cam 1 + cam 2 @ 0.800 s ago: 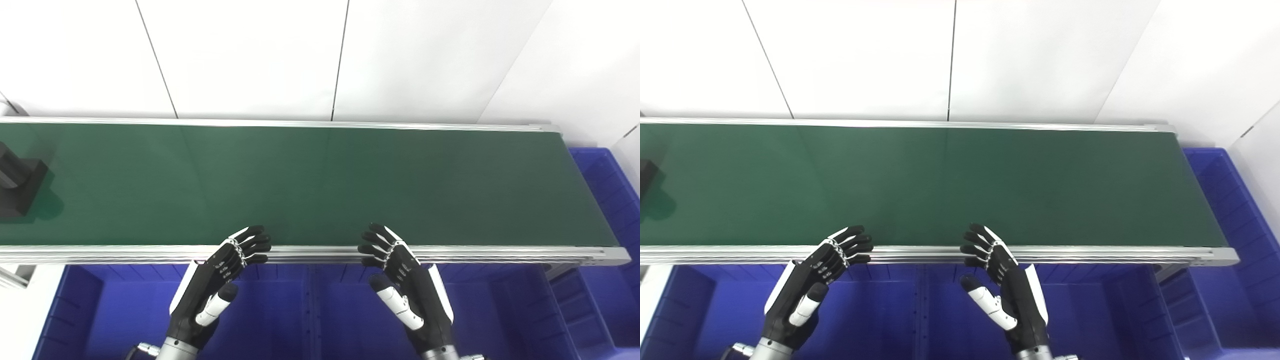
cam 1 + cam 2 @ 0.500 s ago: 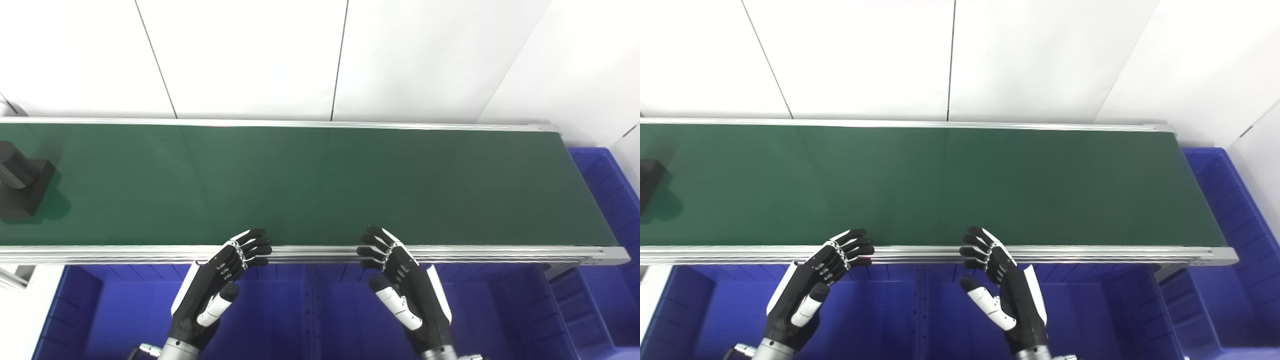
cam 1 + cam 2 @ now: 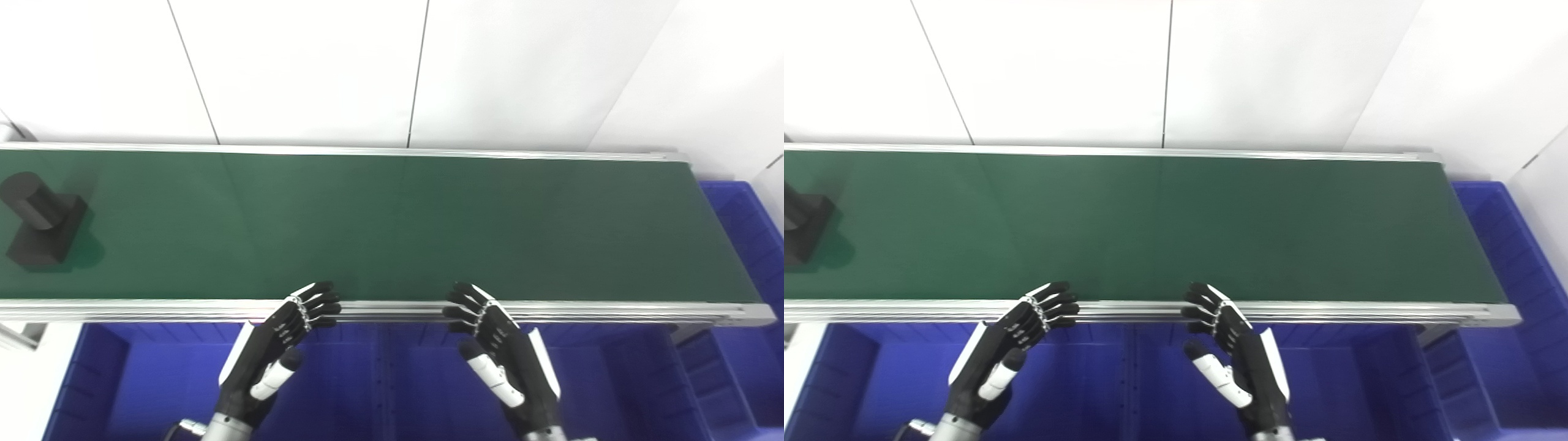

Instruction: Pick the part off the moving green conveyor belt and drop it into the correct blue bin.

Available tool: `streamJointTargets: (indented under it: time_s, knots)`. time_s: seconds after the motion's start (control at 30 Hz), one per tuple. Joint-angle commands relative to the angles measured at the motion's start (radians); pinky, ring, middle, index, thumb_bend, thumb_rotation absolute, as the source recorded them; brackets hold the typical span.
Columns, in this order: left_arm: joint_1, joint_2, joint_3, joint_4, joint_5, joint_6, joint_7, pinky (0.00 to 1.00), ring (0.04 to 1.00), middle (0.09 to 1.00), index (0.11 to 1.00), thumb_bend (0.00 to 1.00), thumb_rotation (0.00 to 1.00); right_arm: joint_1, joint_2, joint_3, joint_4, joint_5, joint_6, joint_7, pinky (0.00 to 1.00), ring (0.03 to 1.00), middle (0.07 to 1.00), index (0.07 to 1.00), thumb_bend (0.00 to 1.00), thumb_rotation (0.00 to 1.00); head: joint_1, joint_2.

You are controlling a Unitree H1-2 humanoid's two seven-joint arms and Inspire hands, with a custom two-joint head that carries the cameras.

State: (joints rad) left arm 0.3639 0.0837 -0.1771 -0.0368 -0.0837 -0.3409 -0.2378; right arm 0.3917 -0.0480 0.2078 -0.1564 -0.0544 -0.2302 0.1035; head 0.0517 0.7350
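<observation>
belt (image 3: pixel 392 226): matt green, smooth | rail (image 3: pixel 551 304): brushed metal | bins (image 3: pixel 153 380): glossy blue plastic | part (image 3: pixel 43 220), 9 o'clock: matt black

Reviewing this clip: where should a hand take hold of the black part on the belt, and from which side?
Probably by the rectangular block of the black part, coming from above with the left hand, fingers across the block's flat long sides. The round cylinder leaning out of its top far end would likely slip more easily. Both hands are empty and open; the right hand is farther away.
</observation>
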Motion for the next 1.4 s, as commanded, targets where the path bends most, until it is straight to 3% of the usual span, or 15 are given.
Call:
streamJointTargets:
  time_s: [0.0, 0.2, 0.57, 0.6, 0.73, 1.37]
  knots:
    - [-0.01, -0.015, -0.006, 0.011, 0.01, -0.057, 0.005, 0.72, 0.768, 0.797, 0.827, 0.87, 0.81, -0.007, -0.009, -0.008, 0.0, 0.012, -0.081, 0.004, 0.67, 0.753, 0.817, 0.841, 0.65, 0.69, 0.058, -0.026]
    - [-0.01, -0.043, -0.028, 0.037, 0.034, -0.066, 0.012, 0.71, 0.761, 0.788, 0.82, 0.87, 0.8, -0.009, -0.033, -0.024, 0.035, 0.045, -0.12, 0.015, 0.67, 0.753, 0.813, 0.842, 0.64, 0.73, 0.182, -0.101]
    - [-0.029, -0.048, -0.049, 0.07, 0.046, -0.056, -0.003, 0.71, 0.762, 0.788, 0.819, 0.87, 0.8, -0.03, -0.049, -0.041, 0.116, 0.068, -0.165, 0.026, 0.65, 0.748, 0.806, 0.852, 0.71, 0.79, 0.276, -0.212]
    - [-0.032, -0.048, -0.05, 0.074, 0.053, -0.056, -0.001, 0.71, 0.758, 0.785, 0.814, 0.87, 0.79, -0.034, -0.051, -0.043, 0.129, 0.066, -0.175, 0.026, 0.65, 0.749, 0.807, 0.853, 0.71, 0.8, 0.298, -0.239]
    - [-0.045, -0.048, -0.054, 0.091, 0.072, -0.059, 0.004, 0.69, 0.746, 0.773, 0.798, 0.91, 0.79, -0.047, -0.055, -0.048, 0.163, 0.079, -0.19, 0.033, 0.65, 0.752, 0.813, 0.856, 0.72, 0.82, 0.322, -0.272]
    - [-0.084, -0.045, -0.053, 0.166, 0.069, -0.094, 0.007, 0.67, 0.738, 0.765, 0.778, 0.91, 0.75, -0.07, -0.045, -0.057, 0.197, 0.073, -0.196, 0.035, 0.63, 0.743, 0.808, 0.847, 0.68, 0.82, 0.304, -0.291]
